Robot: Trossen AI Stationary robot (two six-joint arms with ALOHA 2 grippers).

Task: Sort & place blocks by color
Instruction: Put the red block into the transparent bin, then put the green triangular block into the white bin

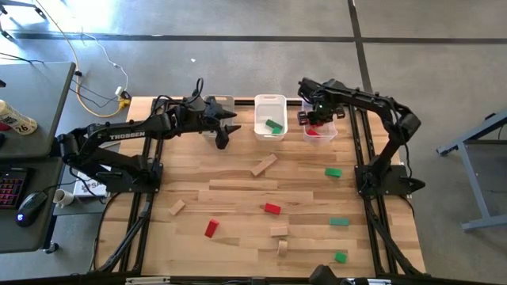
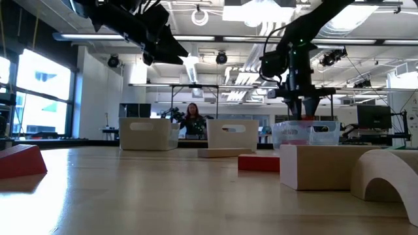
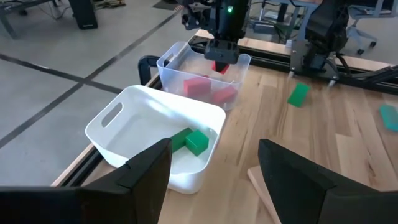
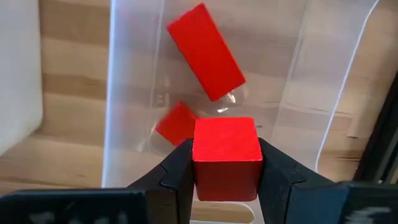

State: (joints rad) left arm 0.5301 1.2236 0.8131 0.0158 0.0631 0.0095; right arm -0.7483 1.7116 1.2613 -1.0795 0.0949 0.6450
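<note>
My right gripper (image 4: pixel 226 186) is shut on a red cube (image 4: pixel 226 155) right above the translucent bin (image 1: pixel 320 131) at the far right, which holds two red blocks (image 4: pixel 205 50). In the low view this gripper (image 2: pixel 305 104) hangs just over the bin's rim. My left gripper (image 1: pixel 224 134) is open and empty, above the table beside the white middle bin (image 3: pixel 124 124), which holds green blocks (image 3: pixel 193 140). Red (image 1: pixel 272 209), green (image 1: pixel 333 172) and tan (image 1: pixel 264 165) blocks lie flat on the table. My right gripper pinches the red cube by two opposite sides (image 4: pixel 202 168) between its two fingers. The fingers come from above, pointing down into the bin. The cube sits square in the hold, lifted clear above the red blocks in the bin.
A third bin at the far left is mostly hidden under my left arm (image 1: pixel 202 107). A long tan plank (image 1: pixel 243 184) lies mid-table. More blocks lie toward the near edge: red (image 1: pixel 211 229), tan (image 1: pixel 279 231), green (image 1: pixel 339 222). A person (image 2: pixel 193 117) is in the room behind.
</note>
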